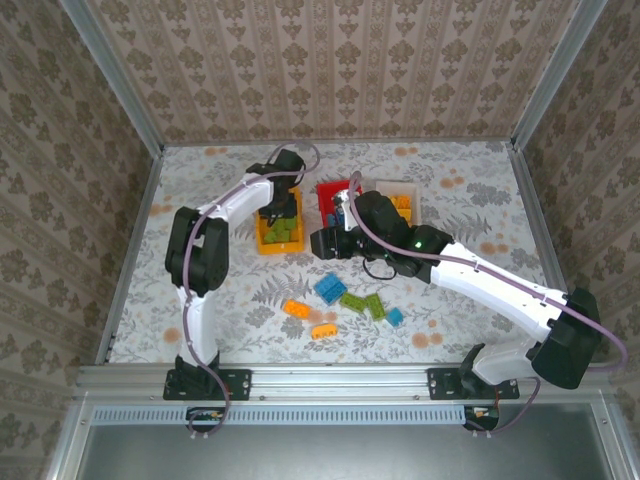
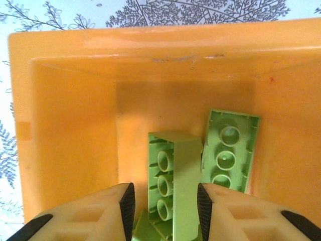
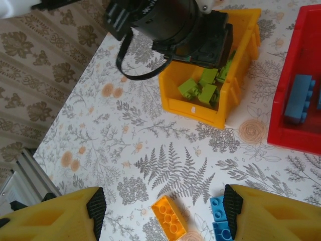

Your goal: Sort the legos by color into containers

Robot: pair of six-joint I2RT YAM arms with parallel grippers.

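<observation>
My left gripper (image 2: 163,201) hangs open inside the yellow-orange bin (image 2: 70,125). A green brick (image 2: 175,186) lies on its side between the fingers, with a gap at the left pad, and another green brick (image 2: 229,150) lies beside it. From above, the left gripper (image 1: 283,200) is over that bin (image 1: 264,243). My right gripper (image 3: 163,206) is partly open above the table, over an orange brick (image 3: 169,220) and two blue bricks (image 3: 218,221). The red bin (image 3: 296,115) holds a blue brick (image 3: 297,98). The white bin (image 1: 412,190) holds orange bricks (image 1: 402,205).
Loose bricks lie in front of the arms: two orange (image 1: 296,309) (image 1: 323,330), two green (image 1: 352,300) (image 1: 375,307) and three blue (image 1: 328,288) (image 1: 395,317). The left arm's wrist (image 3: 170,25) hangs over the yellow-orange bin (image 3: 200,108). Patterned walls enclose the table.
</observation>
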